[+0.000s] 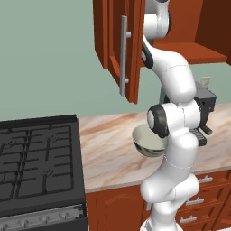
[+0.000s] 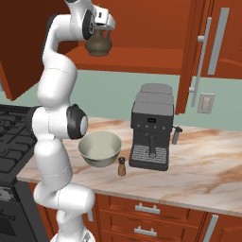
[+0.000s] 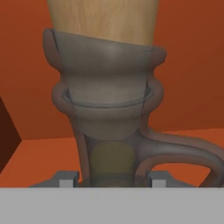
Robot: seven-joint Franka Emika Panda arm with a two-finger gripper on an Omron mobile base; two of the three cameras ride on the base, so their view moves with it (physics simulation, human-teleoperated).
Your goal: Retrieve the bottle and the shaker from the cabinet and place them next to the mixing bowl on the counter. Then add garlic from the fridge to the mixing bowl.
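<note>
Bottle (image 2: 99, 44) was up in the open cabinet (image 2: 142, 33), a squat dark jug shape with a side handle and a pale cork-like stopper on top. Hand view had it dead centre and very close: neck, collar and handle loop right ahead of the two finger tips (image 3: 65, 180).

End effector (image 2: 100, 29) sat at the bottle's neck, from the cabinet's open front. Jaws looked about half spread, one either side of the neck. Couldn't tell from the frames whether the pads had made contact, so I wouldn't call it held yet. Grabbing at the neck made sense: it's the narrowest part, and the collar above should stop it slipping down.

Whether the bottle was resting on the cabinet floor or just off it — couldn't tell.

Shaker (image 2: 122, 167) was already on the table (image 2: 203, 165), upright, just beside the mixing bowl (image 2: 99, 148), between the bowl and the coffee machine (image 2: 152, 132). So that half looked done; the bottle was the open item, garlic after it.

Bowl stood around the middle of the table's depth, below the cabinet, so the drop-off should be mostly a straight descent. Free space was on the bowl's stove (image 1: 36, 167) side. Risk: clipping the open door (image 1: 128, 49) on the way out.
</note>
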